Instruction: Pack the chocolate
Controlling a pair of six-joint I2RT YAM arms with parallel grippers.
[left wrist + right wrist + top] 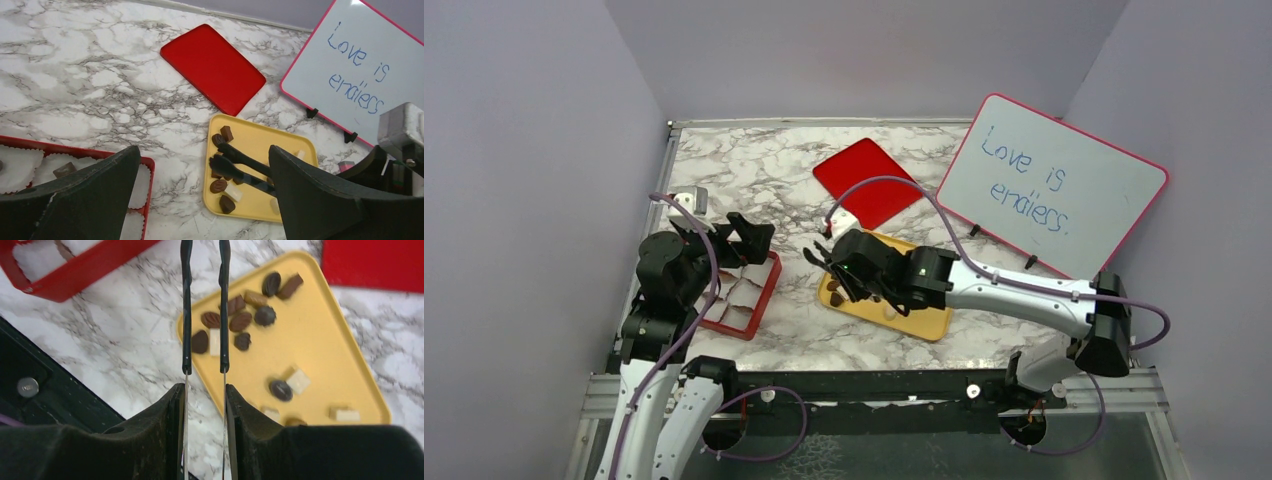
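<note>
Lying in yellow tray [325, 325]: chocolate [240, 321]

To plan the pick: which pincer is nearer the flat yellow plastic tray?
Right. The right pincer, holding black tongs, is over the tray; the left pincer is over the red rectangular box.

1. Table [764, 175]: white marble pattern, grey veins.
2. Red box [765, 291]: by the left edge.
3. Yellow tray [930, 323]: centre, toward the near edge.
4. Red lid [869, 182]: flat, toward the far edge.
5. Whiteboard [1054, 185]: propped up, far right corner.
</note>
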